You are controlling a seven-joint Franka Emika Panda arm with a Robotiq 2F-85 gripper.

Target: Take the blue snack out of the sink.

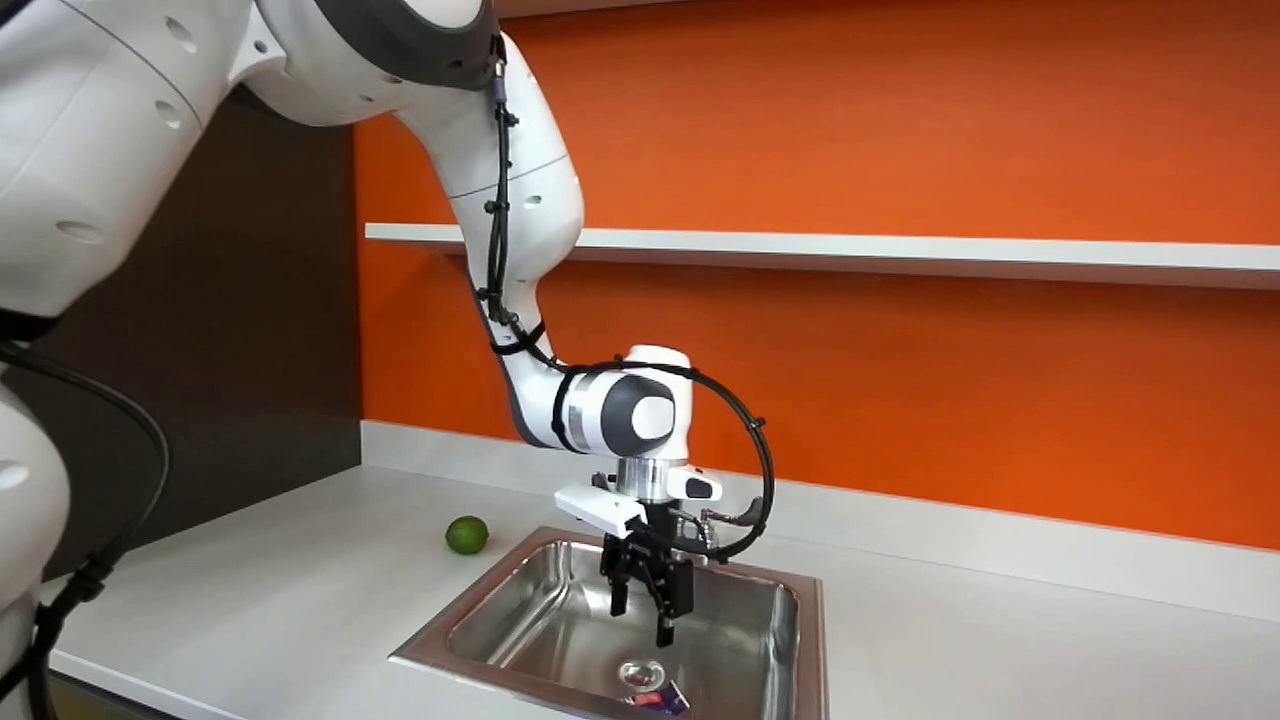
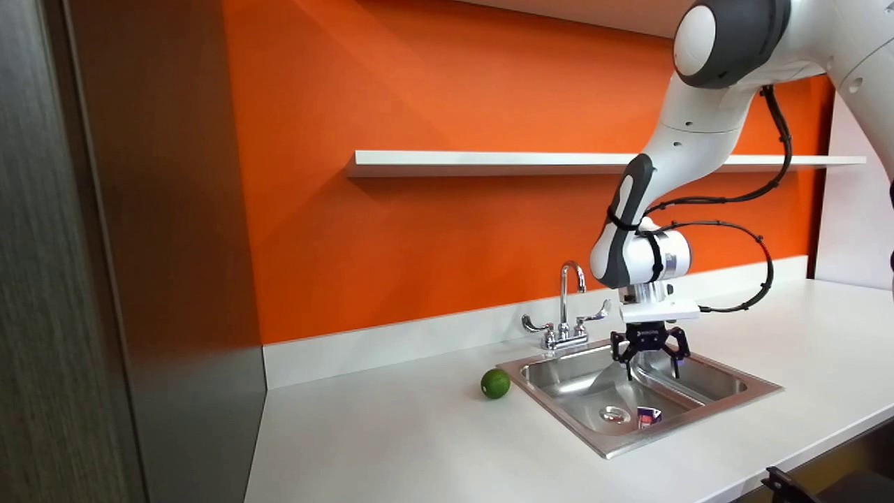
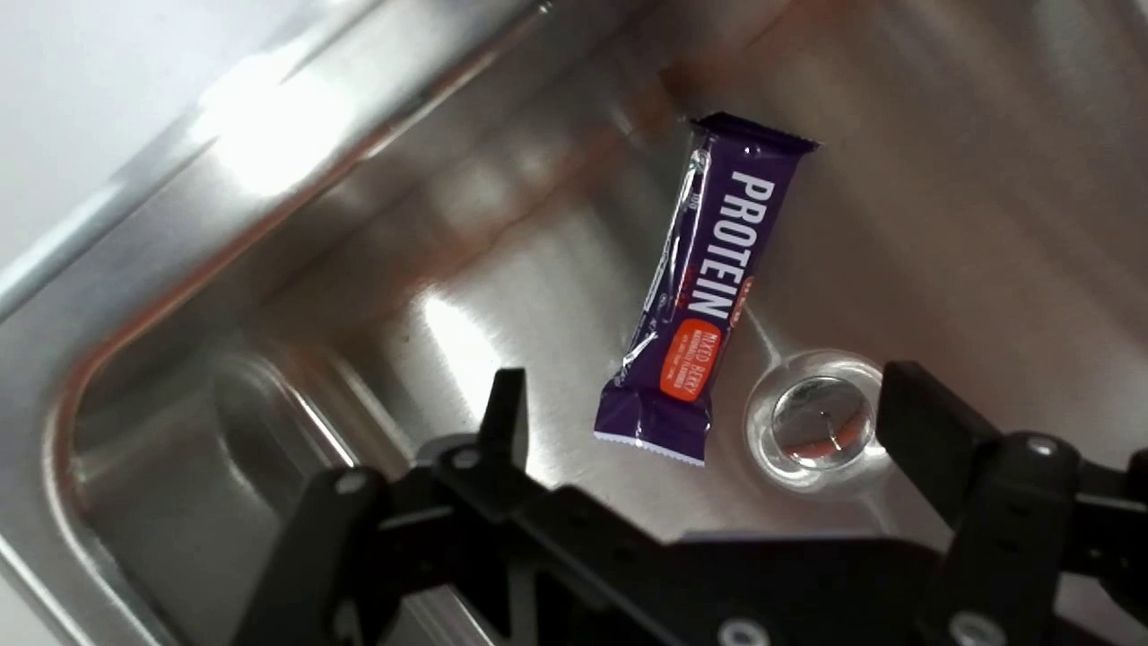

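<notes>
Wrist view shows the hand with its fingers spread wide and gripping nothing, poised above the dark purple protein bar, presumably the task's blue snack. The bar lies loose, printed face up, on the floor of the sink, just beside the drain. Its length runs roughly across the line between the fingertips, so a squeeze would likely meet its narrow width, the surer hold on a slick wrapper. Both exterior views put the hand higher than the bar, so it probably needs lowering, and perhaps shifting away from the faucet. The arm arches over the desk and bends at the wrist to point the hand downward, likely to clear the sink's walls. Outside the sink, near it, a lime rests on the desk, seemingly no hindrance.
</notes>
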